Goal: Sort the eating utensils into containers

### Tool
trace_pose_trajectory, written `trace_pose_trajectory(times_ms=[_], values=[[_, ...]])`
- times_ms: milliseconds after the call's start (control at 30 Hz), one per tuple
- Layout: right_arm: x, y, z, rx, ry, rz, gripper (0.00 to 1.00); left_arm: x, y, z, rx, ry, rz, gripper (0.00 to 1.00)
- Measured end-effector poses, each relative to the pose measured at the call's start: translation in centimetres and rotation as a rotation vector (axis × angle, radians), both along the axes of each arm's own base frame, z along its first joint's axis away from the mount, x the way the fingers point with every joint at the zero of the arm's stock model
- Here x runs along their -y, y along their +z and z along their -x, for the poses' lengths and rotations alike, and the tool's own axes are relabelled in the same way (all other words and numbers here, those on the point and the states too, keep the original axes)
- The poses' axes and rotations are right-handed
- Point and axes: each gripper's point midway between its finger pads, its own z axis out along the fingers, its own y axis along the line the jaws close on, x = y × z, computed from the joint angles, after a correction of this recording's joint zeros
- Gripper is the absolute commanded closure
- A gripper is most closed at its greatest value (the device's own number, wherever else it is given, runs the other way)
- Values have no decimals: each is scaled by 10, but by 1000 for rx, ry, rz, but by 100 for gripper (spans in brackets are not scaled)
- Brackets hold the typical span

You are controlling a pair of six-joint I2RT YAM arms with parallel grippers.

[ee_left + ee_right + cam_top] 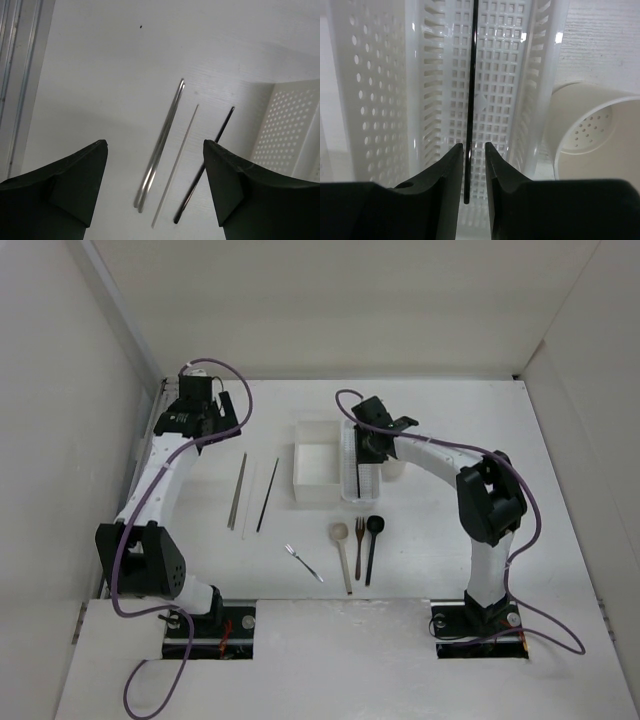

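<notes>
My left gripper (200,405) (154,143) is open and empty, hovering above the far ends of a silvery chopstick pair (238,490) (159,150), a thin pale chopstick (176,165) and a dark chopstick (267,495) (202,170) on the table. My right gripper (368,455) (474,145) is over the white perforated tray (348,480) (500,75). Its jaws stand slightly apart around a black chopstick (472,90) that runs along the tray, close to the left finger. The beige cup (592,132) stands right of the tray, the white square box (316,465) left of it.
A small silver fork (303,563), pale wooden spoon (342,550), brown wooden fork (358,545) and black spoon (372,545) lie at the front centre. White walls enclose the table on the left, back and right.
</notes>
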Motion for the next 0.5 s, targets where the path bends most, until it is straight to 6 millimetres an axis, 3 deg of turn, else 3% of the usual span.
trace_pose_trajectory(times_ms=[133, 200, 333, 367, 400, 500], values=[[0, 9, 0, 13, -1, -9, 70, -1, -26, 10, -57, -18, -16, 51], [-1, 20, -2, 33, 1, -20, 70, -2, -42, 15, -94, -35, -32, 51], [-6, 68, -13, 132, 8, -66, 70, -2, -83, 24, -188, -87, -59, 55], [-7, 83, -16, 165, 9, -78, 70, -2, -95, 25, -218, -99, -65, 62], [-7, 97, -18, 199, 9, -90, 70, -1, -108, 28, -252, -111, -69, 81], [-4, 134, -20, 283, 9, -118, 70, -2, -144, 35, -359, -143, -81, 89]])
